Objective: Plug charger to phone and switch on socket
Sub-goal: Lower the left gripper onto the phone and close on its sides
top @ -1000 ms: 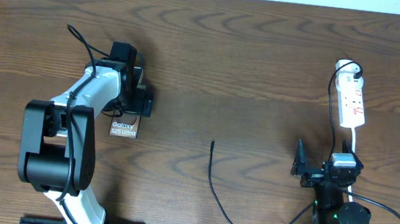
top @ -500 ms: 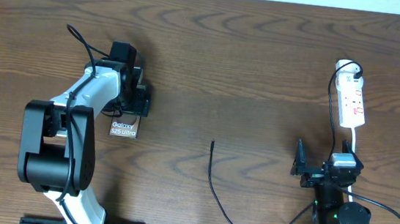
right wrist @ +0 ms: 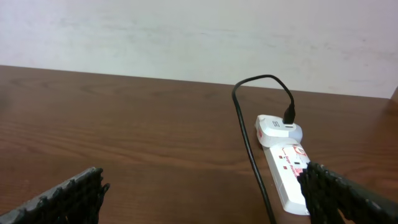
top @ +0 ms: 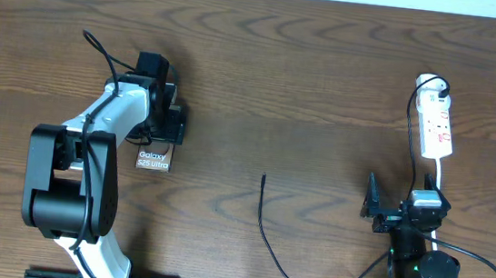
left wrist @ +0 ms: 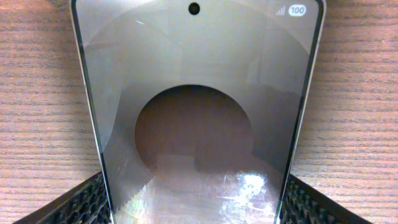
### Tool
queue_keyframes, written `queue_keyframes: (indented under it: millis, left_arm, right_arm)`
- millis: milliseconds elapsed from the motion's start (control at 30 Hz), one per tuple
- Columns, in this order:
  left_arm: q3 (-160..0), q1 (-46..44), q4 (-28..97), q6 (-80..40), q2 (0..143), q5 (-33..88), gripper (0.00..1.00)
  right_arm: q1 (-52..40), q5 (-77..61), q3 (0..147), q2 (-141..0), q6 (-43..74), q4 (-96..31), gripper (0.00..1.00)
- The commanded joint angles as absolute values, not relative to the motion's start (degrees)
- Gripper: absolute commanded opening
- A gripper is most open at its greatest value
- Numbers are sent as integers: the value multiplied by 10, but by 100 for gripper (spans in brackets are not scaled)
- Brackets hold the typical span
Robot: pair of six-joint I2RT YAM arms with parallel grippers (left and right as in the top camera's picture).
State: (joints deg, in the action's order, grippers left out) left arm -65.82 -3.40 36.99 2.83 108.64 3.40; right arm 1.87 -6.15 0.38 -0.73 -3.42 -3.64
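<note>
Lying between the left fingers (left wrist: 74, 205) is the phone (left wrist: 196, 112).

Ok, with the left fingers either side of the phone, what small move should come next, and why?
Probably the left gripper should close on the phone: it lies loose between the left fingers, which are still open.

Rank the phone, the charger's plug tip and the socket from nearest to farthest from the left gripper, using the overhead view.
1. Phone: right at the left gripper, between its open fingers.
2. Charger's plug tip: in the middle, off to the gripper's right.
3. Socket: far right side.
</note>
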Motion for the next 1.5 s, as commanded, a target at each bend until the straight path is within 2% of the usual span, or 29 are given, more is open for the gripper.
queue_keyframes:
  millis: [0, 667, 767, 1133, 1467]
  left_arm:
    - [-640, -33, 371, 29, 1094, 38, 79]
    - [-640, -33, 372, 29, 1094, 38, 78]
    - [-640, -33, 372, 29, 1094, 38, 74]
    - [-640, -33, 372, 29, 1094, 38, 73]
    - [-640, -33, 372, 29, 1094, 38, 64]
  right_arm:
    - [11, -59, 3, -4, -39, -39, 99]
    - [11, -59, 3, -4, -39, -39, 99]
    - [11, -59, 3, -4, -39, -39, 99]
    - [11, -59, 3, -4, -39, -39, 99]
    - [11, -59, 3, -4, -39, -39, 99]
